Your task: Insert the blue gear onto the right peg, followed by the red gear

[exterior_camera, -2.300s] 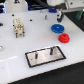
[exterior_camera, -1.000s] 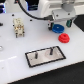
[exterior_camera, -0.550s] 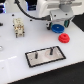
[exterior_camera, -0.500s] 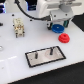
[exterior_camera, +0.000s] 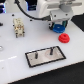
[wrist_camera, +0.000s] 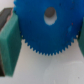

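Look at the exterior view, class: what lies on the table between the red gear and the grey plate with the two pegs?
Nothing: in the exterior view, only bare white table lies between the red gear and the grey plate.

Robotics lab bench: white table [exterior_camera: 15, 62], grey peg plate [exterior_camera: 45, 56].

A white table [exterior_camera: 15, 60] carries the scene in the exterior view. Toward the exterior view's left, near the far edge, stands a small beige fixture [exterior_camera: 19, 27] with upright posts, its finer detail too blurred to tell. A grey rectangular plate [exterior_camera: 45, 55] with a black rim lies flat nearer the middle of the table, well apart from the beige fixture, and a blue gear [exterior_camera: 31, 5] shows in the gripper's jaws.
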